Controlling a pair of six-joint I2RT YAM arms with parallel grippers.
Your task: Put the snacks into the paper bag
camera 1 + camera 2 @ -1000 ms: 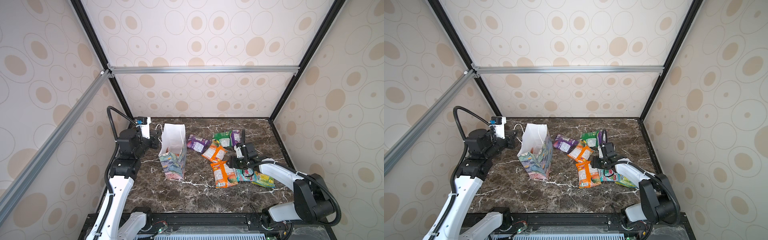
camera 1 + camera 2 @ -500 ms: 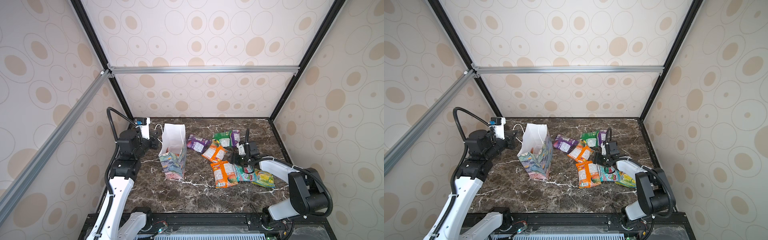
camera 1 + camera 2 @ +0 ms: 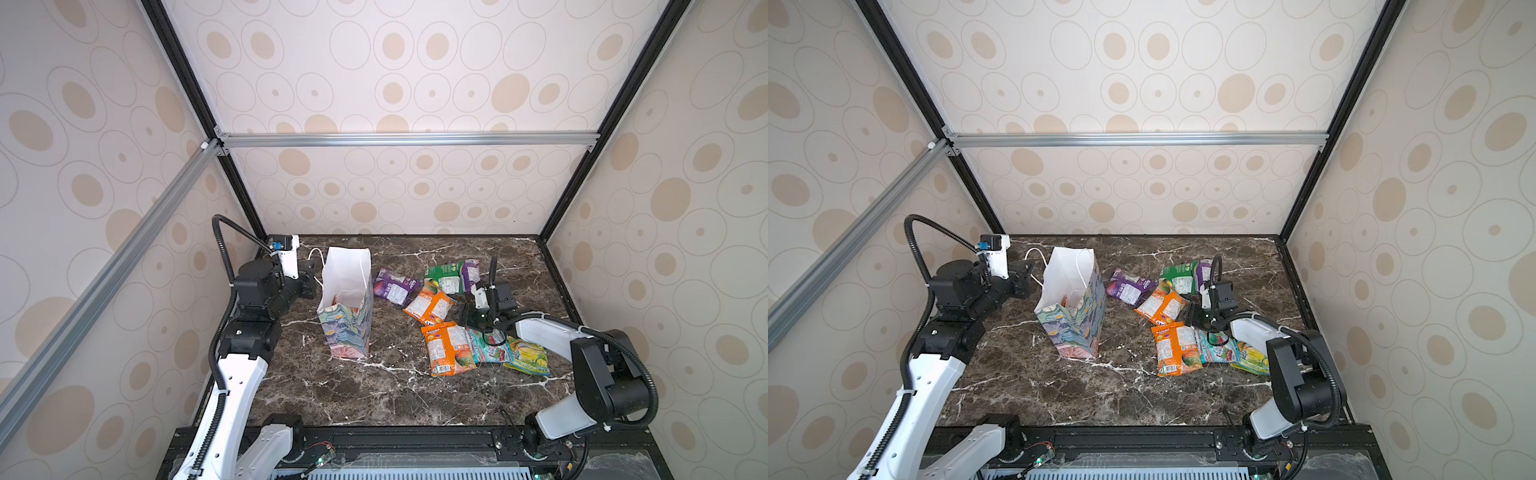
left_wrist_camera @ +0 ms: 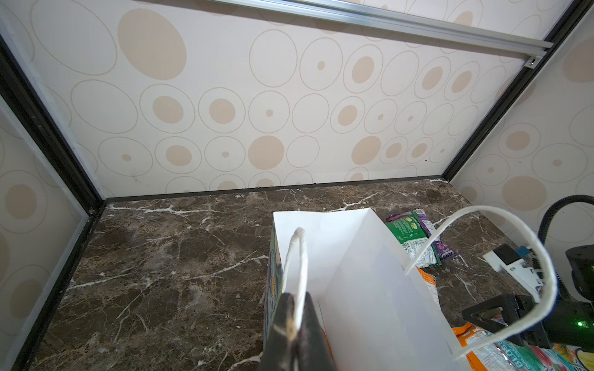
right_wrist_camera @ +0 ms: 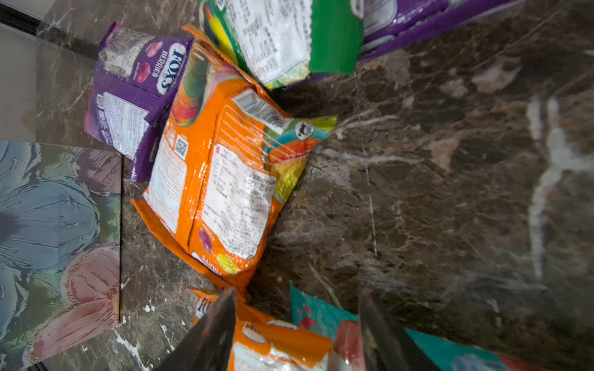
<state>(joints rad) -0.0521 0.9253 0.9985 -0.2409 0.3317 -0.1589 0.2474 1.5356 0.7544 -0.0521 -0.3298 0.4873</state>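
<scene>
- One paper bag (image 3: 347,328) stands upright and open on the marble table (image 3: 374,395), left of the snacks
- Two cord handles; the left gripper (image 4: 294,324) is pinched together on one (image 4: 300,257); the other (image 4: 488,208) loops free
- Seven snacks lie flat on the table: two purple packets (image 3: 394,287) (image 3: 471,270); two orange packets (image 3: 430,306) (image 3: 446,349); one green packet (image 3: 444,276); one teal packet (image 3: 488,353); one yellow-green packet (image 3: 527,358)
- One right gripper (image 5: 297,290), fingers apart and holding nothing, sits low between the orange and teal packets

A purple packet (image 5: 135,96) reads "FOX'S BERRIES". The orange packet (image 5: 218,180) beside it reads "FRUITS" (its fine print is illegible). A teal packet (image 4: 520,359) shows "BLOS".
</scene>
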